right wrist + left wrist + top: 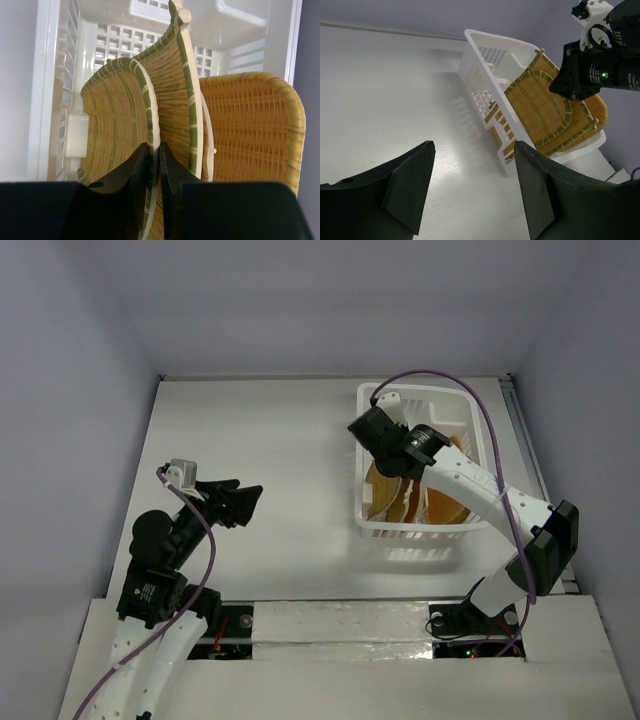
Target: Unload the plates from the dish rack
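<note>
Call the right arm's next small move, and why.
Probably a straight lift. In the right wrist view the jaws are closed on the green rim of the left plate, which stands on edge in the rack, tight against a second plate. Pulling up should free it; sliding sideways would likely drag the neighbour.

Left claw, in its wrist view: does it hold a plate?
No, the left claw is open and empty over the table; the plates stand in the dish rack.
</note>
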{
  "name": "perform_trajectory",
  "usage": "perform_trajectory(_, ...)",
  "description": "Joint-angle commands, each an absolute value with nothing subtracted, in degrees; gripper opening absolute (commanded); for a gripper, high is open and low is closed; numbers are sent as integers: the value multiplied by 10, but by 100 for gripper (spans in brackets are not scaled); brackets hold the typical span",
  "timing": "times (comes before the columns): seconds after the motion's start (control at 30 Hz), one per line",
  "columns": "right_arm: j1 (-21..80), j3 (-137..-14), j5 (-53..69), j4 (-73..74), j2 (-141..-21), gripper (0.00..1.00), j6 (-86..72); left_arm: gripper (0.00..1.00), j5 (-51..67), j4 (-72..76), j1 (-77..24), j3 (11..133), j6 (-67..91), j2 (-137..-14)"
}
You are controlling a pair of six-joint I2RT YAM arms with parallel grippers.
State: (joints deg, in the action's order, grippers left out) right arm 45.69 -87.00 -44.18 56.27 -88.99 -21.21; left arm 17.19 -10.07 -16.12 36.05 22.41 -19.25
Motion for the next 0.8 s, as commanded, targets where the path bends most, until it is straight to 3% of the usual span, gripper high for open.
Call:
perform_trajectory(0.0, 456, -909, -462, 585, -894, 8, -200, 62, 178, -75, -169, 373, 222, -187)
perform_trajectory(0.2, 462, -943, -488, 619, -911, 0, -194, 62, 178, -74, -169, 372, 222, -183)
perform_trajectory(0.77, 491, -1026, -548, 673, -904, 0, -220, 62, 178, -72, -179, 370, 225, -184)
